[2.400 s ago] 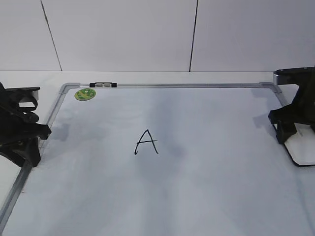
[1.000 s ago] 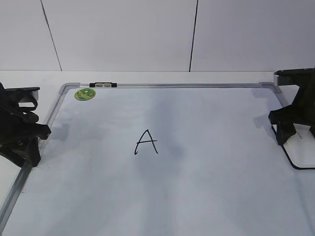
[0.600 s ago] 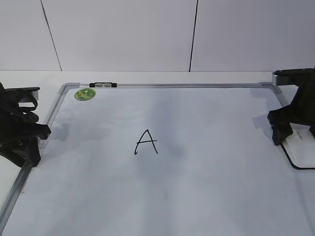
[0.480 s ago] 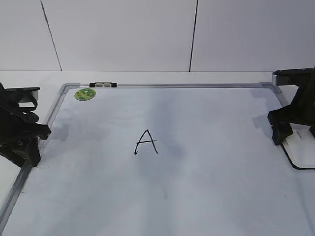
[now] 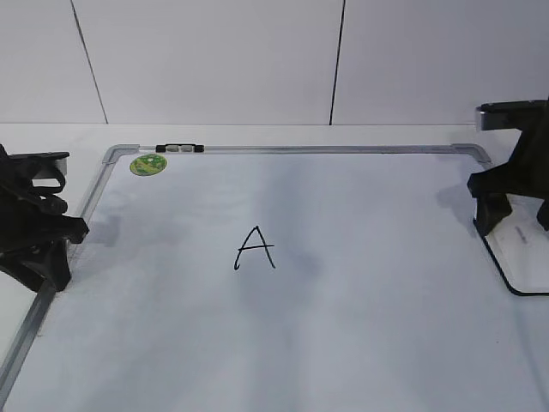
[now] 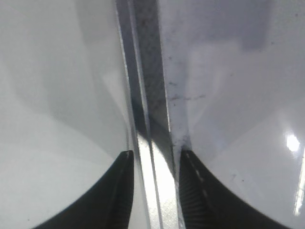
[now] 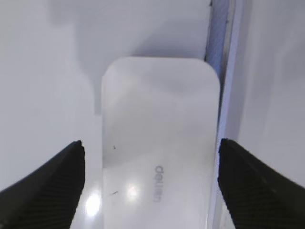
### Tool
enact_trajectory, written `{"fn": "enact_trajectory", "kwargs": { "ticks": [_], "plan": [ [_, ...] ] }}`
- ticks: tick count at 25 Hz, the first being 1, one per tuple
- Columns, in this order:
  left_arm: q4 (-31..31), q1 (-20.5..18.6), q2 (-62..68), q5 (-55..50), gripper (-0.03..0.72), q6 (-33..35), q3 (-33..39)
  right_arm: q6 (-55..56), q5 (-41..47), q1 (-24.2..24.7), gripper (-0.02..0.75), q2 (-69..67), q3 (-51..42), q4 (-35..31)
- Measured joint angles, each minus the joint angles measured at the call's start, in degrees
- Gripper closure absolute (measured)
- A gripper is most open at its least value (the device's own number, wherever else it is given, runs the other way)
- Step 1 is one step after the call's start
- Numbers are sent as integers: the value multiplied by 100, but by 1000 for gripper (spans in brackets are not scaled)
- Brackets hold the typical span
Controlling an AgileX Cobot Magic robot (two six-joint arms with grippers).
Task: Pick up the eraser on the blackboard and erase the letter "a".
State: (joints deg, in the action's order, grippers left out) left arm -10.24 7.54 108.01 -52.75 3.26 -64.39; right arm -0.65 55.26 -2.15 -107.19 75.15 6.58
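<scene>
The eraser (image 7: 159, 157) lies flat at the blackboard's (image 5: 343, 326) right edge, long axis along the frame. The right claw (image 7: 151, 183) hovers above, spread wide. The left claw (image 6: 155, 191) straddles the left frame, parted.

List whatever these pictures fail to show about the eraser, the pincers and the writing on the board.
- Eraser: near end cut off by the right wrist view's bottom edge; in the exterior view the right pincer and the frame edge hide most of it.
- Left pincer: straddles the blackboard's frame; contact unclear.
- Letter: only a capital "A" shows; no lowercase "a" anywhere.
- Green sticker: print too small.
</scene>
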Motion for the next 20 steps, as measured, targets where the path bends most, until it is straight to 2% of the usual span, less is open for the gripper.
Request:
{"fn": "enact_trajectory", "kwargs": {
  "ticks": [9, 17, 20],
  "plan": [
    [13, 0, 0, 0, 434, 0, 0, -20, 739, 0, 107, 0, 605, -57],
    [88, 0, 0, 0, 292, -7, 0, -56, 911, 0, 118, 0, 617, -272],
    [112, 0, 0, 0, 272, -7, 0, -68, 919, 0, 120, 0, 617, -330]
  ]
}}
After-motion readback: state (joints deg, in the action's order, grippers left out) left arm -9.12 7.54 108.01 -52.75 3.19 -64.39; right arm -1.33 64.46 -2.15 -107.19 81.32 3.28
